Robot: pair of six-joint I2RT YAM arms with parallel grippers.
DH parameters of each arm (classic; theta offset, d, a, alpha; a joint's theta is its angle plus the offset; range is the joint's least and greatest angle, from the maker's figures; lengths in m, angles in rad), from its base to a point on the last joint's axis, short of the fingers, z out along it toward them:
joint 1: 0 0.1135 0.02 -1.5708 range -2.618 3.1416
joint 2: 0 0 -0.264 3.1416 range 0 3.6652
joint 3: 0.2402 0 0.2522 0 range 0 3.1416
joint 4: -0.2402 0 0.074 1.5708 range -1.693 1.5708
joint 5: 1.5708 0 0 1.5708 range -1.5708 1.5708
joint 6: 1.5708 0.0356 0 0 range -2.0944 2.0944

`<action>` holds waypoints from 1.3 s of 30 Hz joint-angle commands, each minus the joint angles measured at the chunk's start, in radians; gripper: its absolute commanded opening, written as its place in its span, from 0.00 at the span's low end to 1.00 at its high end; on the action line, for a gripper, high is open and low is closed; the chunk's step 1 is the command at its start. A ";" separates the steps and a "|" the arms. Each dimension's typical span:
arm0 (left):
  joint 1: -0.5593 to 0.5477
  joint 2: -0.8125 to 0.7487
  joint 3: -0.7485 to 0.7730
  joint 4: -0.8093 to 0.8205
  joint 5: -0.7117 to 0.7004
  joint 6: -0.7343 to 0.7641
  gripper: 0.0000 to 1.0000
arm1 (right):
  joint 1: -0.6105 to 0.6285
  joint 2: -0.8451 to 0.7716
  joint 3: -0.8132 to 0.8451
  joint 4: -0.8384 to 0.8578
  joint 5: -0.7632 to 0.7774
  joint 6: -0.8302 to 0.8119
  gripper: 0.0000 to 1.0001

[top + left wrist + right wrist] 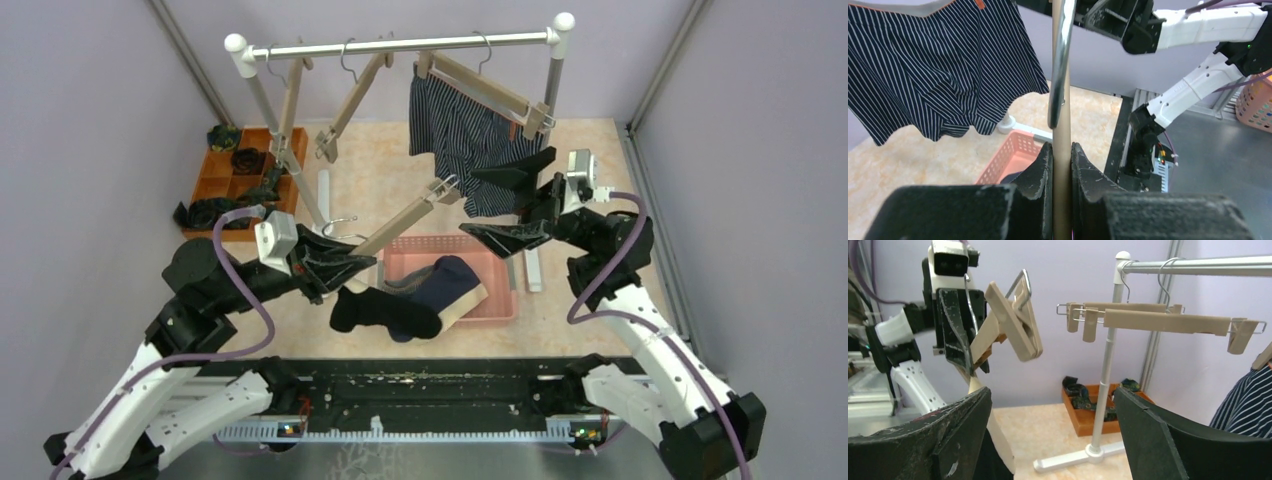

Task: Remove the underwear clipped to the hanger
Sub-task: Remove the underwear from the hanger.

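L gripper [1062, 150] clenched on wooden hanger [402, 224]; R gripper [467, 204] spread wide, holding nothing.
Striped boxers [460, 125] hang clipped at rail [400, 45]; orange waistband tag [979, 4], maybe a label, unreadable; black pair [385, 312] overhangs basket [500, 312].

Right gripper [1050, 392] in foreground: two black fingers [948, 440] spread wide, nothing between them. Upper left: left gripper [968, 335] clamped on bar of tan clip hanger [1008, 325], hanger tilted, clip end uppermost, black underwear hanging from its lower end. Metal rail [1198, 265] across top right on white post [1108, 370]; two empty hangers [1158, 320] hooked on it. Striped underwear [1245, 407] at right edge, partly cut off. Orange tray [1088, 422] behind post, dark cloth bundles [1080, 395] inside.
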 commanded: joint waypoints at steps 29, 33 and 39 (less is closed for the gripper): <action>-0.005 0.293 -0.172 0.923 0.128 -0.286 0.00 | 0.125 0.253 -0.035 0.739 0.148 0.367 0.46; -0.006 0.316 -0.177 0.965 0.165 -0.326 0.00 | 0.125 0.257 -0.032 0.759 0.165 0.369 0.54; -0.007 0.328 -0.180 0.979 0.176 -0.336 0.00 | 0.127 0.279 -0.008 0.806 0.178 0.402 0.62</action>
